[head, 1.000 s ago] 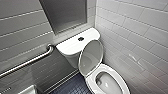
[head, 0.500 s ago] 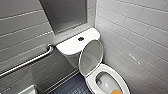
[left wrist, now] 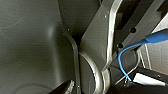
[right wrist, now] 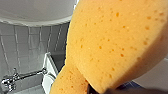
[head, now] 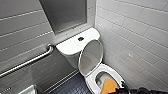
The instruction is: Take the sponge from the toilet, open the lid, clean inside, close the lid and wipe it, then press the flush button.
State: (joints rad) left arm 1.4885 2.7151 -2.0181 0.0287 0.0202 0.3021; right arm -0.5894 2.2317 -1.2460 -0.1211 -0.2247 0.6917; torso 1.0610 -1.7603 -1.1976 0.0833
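Observation:
The white toilet point(head: 93, 80) stands in the corner with its lid point(head: 91, 57) raised against the tank point(head: 71, 46). The dark round flush button point(head: 80, 38) sits in the middle of the tank top. The orange sponge point(head: 108, 86) is at the near side of the bowl, over the seat rim, with my right gripper point(head: 117, 88) shut on it. In the right wrist view the sponge point(right wrist: 120, 42) looms large and porous. My left gripper stands open and holds nothing.
A metal grab bar point(head: 27, 62) runs along the grey tiled wall left of the tank. White tiles point(head: 135, 37) close in on the right. Dark tiled floor point(head: 72, 86) lies left of the bowl.

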